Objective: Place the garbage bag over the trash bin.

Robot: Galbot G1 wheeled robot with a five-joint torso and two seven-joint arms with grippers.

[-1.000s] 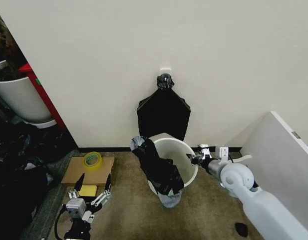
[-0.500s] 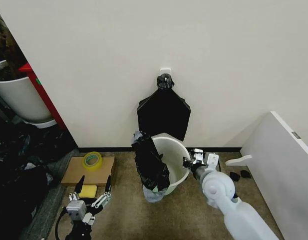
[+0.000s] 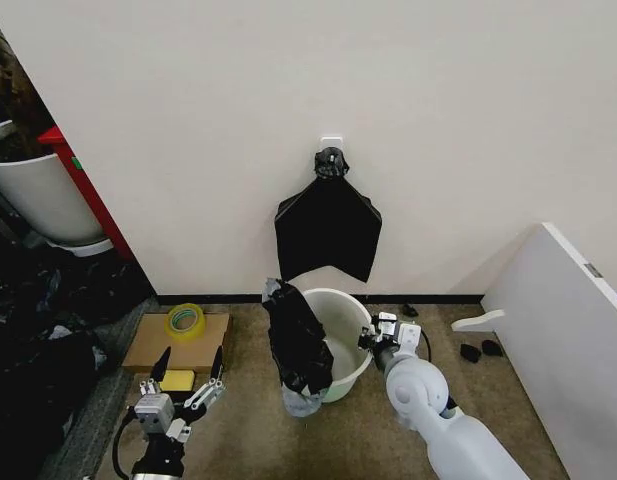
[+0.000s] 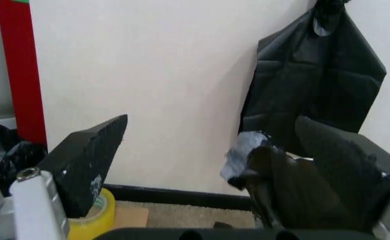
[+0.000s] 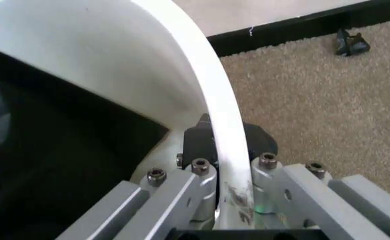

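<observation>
The trash bin (image 3: 345, 325), a cream-white bucket, stands on the carpet by the wall. The crinkled black garbage bag (image 3: 296, 342) hangs over its left rim and down the outside, partly inside too. My right gripper (image 3: 374, 336) is shut on the bin's right rim. In the right wrist view the rim (image 5: 204, 75) runs between the right gripper's (image 5: 224, 145) closed fingers, with the dark bag (image 5: 48, 150) inside. My left gripper (image 3: 188, 363) hovers open low at the left, apart from the bin. The left gripper (image 4: 214, 165) looks toward the bag (image 4: 274, 185).
A flat black bag hangs from a wall hook behind the bin. A cardboard sheet (image 3: 148, 340) with a yellow tape roll (image 3: 185, 321) lies at the left. A big white plant pot (image 3: 43, 195) stands far left; a white panel (image 3: 568, 330) leans at the right.
My right arm has swung left toward the middle, drawing the bin by its rim slightly left and more upright; the bag shifted with it. The left gripper barely moved.
</observation>
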